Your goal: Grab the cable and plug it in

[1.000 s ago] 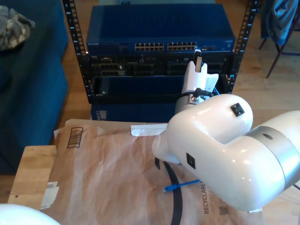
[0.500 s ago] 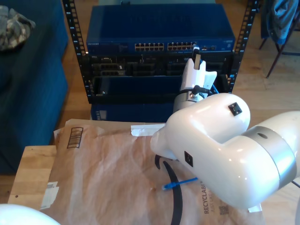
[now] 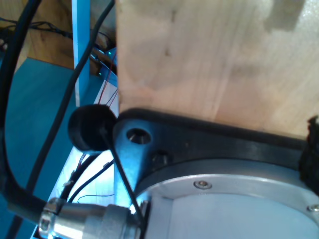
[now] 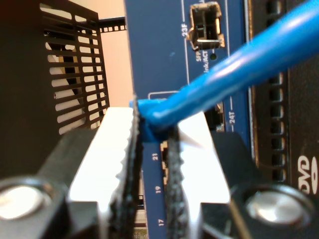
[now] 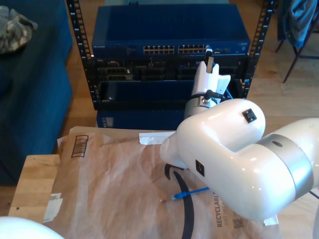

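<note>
**Blue plug at the switch ports, ready to seat**

First wrist view: a pale wooden panel (image 3: 199,59) and a black bracket (image 3: 199,139) sit close to the lens, with dark robot cabling (image 3: 15,124) alongside. I cannot tell whether my first claw is released or clenched.

Second wrist view: my second claw (image 4: 152,164) is clenched on the cable (image 4: 239,64), its serrated pads (image 4: 128,164) pinching the blue boot just behind the plug. The plug end sits right against the blue switch face (image 4: 159,50), near the ports numbered 21 to 24.

Exterior view: the arm reaches to the port row of the network switch (image 5: 169,35) in the rack (image 5: 77,45); the cable's loose end (image 5: 189,193) lies on the brown paper (image 5: 109,184) covering the worktop (image 5: 32,184).

To do this well, I judge the plug should be squared to one port, latch oriented correctly, then pushed straight in without side load.
</note>
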### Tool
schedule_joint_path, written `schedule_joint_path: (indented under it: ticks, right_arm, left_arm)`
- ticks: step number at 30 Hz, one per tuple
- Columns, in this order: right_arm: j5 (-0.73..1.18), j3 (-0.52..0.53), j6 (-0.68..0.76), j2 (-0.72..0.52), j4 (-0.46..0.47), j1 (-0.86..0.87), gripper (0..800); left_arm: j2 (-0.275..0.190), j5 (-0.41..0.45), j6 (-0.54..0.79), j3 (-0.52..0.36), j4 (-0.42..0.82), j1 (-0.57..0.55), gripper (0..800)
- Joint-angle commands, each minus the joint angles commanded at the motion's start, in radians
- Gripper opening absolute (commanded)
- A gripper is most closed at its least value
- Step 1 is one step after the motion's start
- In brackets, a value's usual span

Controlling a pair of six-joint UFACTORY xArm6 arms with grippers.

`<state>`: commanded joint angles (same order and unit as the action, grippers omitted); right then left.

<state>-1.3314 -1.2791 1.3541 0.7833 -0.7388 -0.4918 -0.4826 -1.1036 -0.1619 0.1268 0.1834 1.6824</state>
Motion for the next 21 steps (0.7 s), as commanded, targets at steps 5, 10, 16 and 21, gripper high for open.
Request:
schedule_joint_path:
  ticks: [5, 10, 16, 21]
  right_arm:
    - [0.0, 0.003, 0.002, 0.0, 0.0, -0.003, 0]
    - [0.0, 0.0, 0.0, 0.008, 0.0, -0.005, 0]
    - [0.0, -0.008, 0.002, 0.015, 0.0, -0.003, 0]
    - [-0.002, -0.008, 0.002, 0.014, 0.0, -0.003, 0]
  left_arm:
    - [0.0, 0.0, 0.0, 0.0, 0.0, 0.0, 800]
    - [0.0, 0.0, -0.002, 0.0, 0.0, -0.002, 800]
    - [0.0, 0.0, -0.002, 0.0, 0.0, -0.002, 800]
    - [0.0, 0.0, -0.002, 0.0, 0.0, -0.002, 800]
